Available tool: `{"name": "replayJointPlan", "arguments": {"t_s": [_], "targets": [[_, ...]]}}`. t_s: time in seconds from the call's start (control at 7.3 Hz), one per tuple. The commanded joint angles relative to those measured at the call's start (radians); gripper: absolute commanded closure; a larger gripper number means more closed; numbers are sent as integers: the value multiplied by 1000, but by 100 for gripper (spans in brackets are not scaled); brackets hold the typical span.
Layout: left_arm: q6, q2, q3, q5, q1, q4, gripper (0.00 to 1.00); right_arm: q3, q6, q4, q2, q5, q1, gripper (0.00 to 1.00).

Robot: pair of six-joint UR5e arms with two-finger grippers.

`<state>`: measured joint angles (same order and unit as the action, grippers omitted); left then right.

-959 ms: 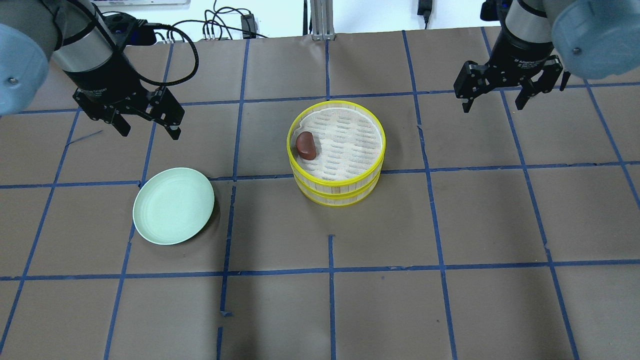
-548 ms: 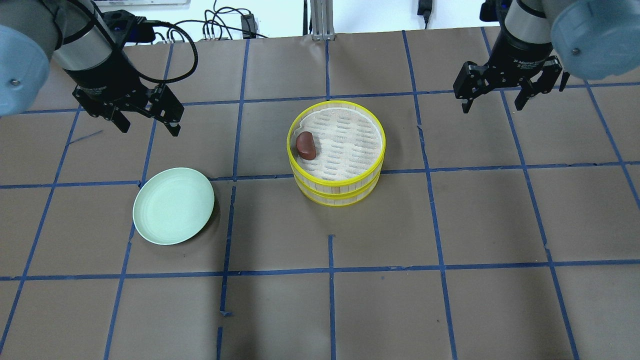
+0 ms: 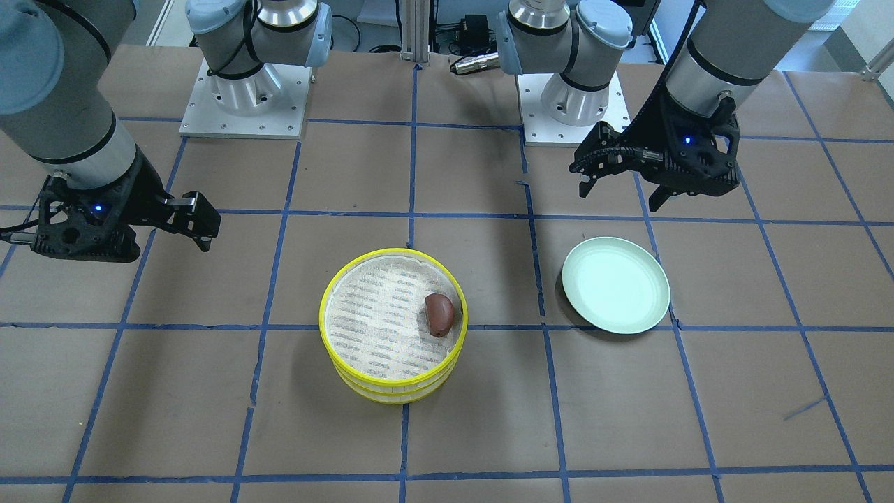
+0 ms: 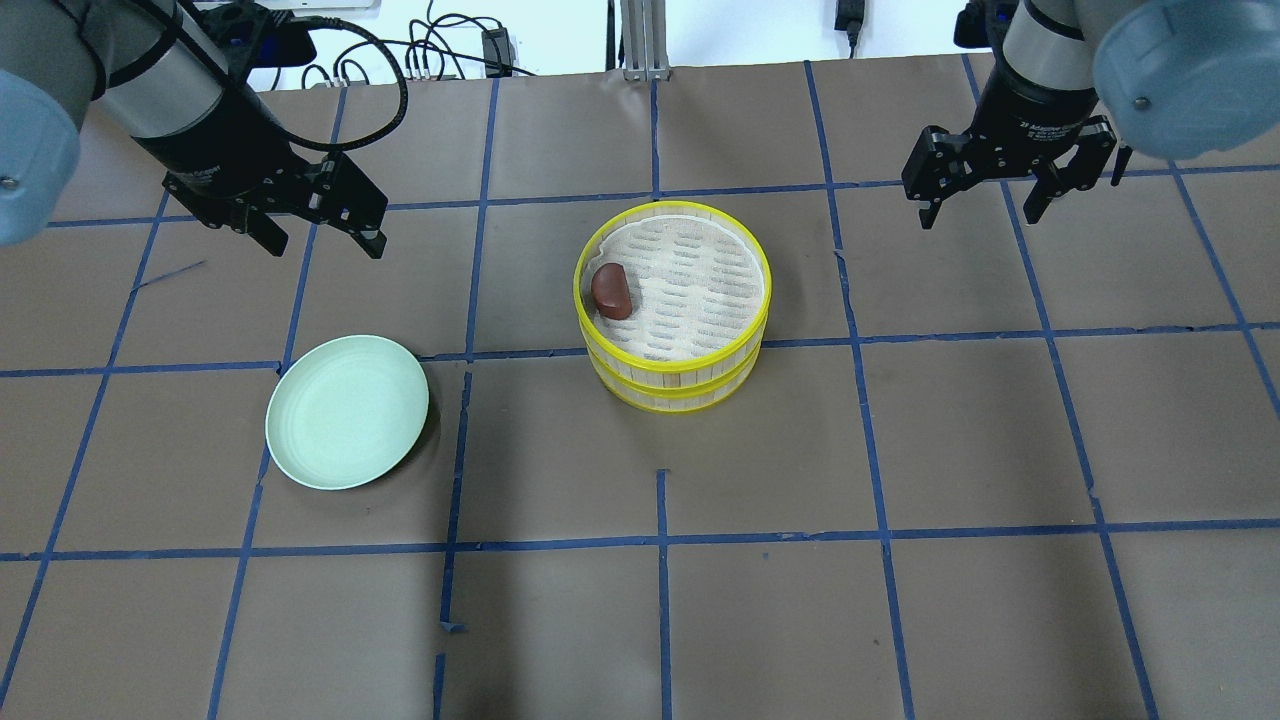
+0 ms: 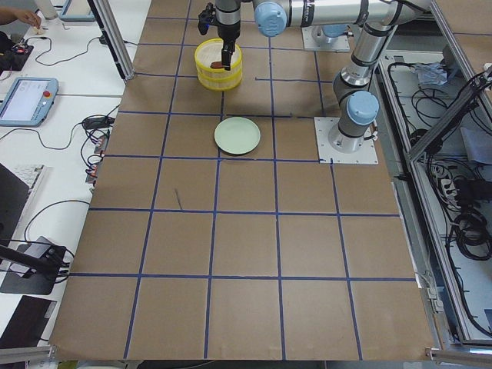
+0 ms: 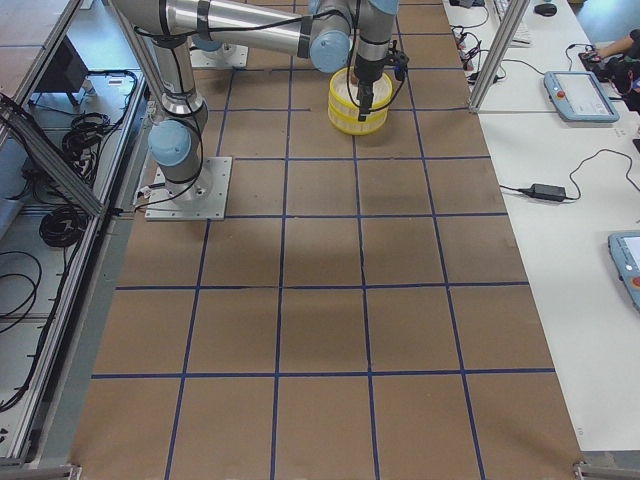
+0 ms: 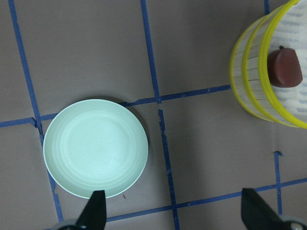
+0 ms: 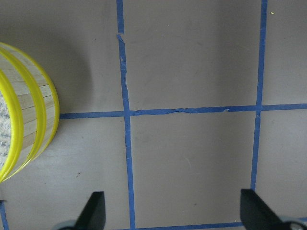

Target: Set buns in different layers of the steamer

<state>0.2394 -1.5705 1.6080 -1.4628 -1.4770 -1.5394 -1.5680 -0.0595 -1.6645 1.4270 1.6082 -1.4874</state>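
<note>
Two steamer layers with yellow rims stand stacked at the table's middle: the upper layer [image 4: 769, 285] on the lower layer [image 4: 670, 396]. The stack also shows in the front view [image 3: 391, 391]. The dark reddish-brown bun [image 4: 611, 291] lies on the upper layer's slatted floor near its left rim, and also shows in the front view [image 3: 439, 314] and the left wrist view [image 7: 284, 67]. The white bun is not in view. My left gripper [image 4: 325, 245] is open and empty, above the table behind the plate. My right gripper [image 4: 980, 217] is open and empty, to the right of the stack.
A pale green plate [image 4: 347, 411] lies bare to the left of the stack, and shows under the left gripper's camera [image 7: 95, 147]. Brown paper with blue tape lines covers the table. Cables lie beyond the far edge [image 4: 440, 55].
My left gripper has moved a little to the right and stayed open. My right gripper has stayed in place. The bun, the stack and the plate have not moved.
</note>
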Motion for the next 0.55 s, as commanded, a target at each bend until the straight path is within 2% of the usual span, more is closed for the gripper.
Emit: {"name": "replayJointPlan", "arguments": {"t_s": [0.0, 0.41], "targets": [[1, 13, 13, 6, 0, 1, 0, -1, 1, 2, -2, -21, -1, 0], [0, 18, 27, 19, -2, -2, 0, -1, 1, 0, -2, -19, -1, 0]]}}
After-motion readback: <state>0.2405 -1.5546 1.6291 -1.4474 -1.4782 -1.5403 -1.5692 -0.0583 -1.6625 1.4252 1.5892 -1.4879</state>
